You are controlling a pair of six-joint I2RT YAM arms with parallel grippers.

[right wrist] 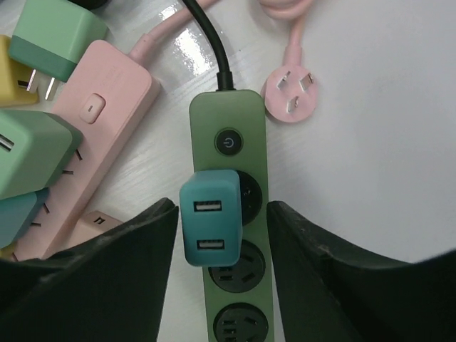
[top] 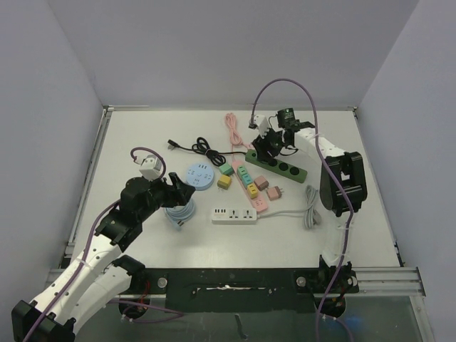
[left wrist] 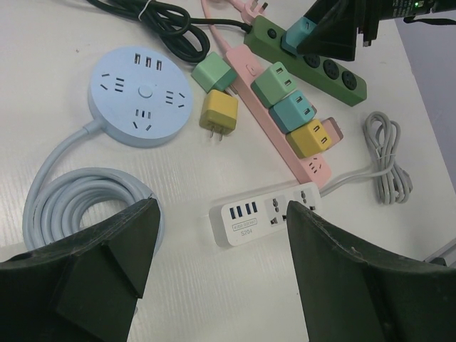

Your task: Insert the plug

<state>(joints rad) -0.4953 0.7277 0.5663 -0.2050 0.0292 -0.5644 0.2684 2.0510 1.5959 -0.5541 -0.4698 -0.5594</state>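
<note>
Round blue socket hub [left wrist: 140, 105], white power strip [left wrist: 263, 214], pink power strip [left wrist: 244, 82], coiled grey cable [left wrist: 385, 164].

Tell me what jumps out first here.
The teal cube USB adapter sits askew on the green plastic power strip in the far right part of the white table, straddled by the right arm's fingers. Mid-table, a pink power strip carries pastel cube adapters; a round light-blue socket hub lies left of it.

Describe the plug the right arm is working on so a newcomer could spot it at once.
Find the dark green power strip at the far side of the table, under the right gripper. On its first socket beside the power button sits a teal adapter with two USB ports; it is the only adapter on that strip.
</note>
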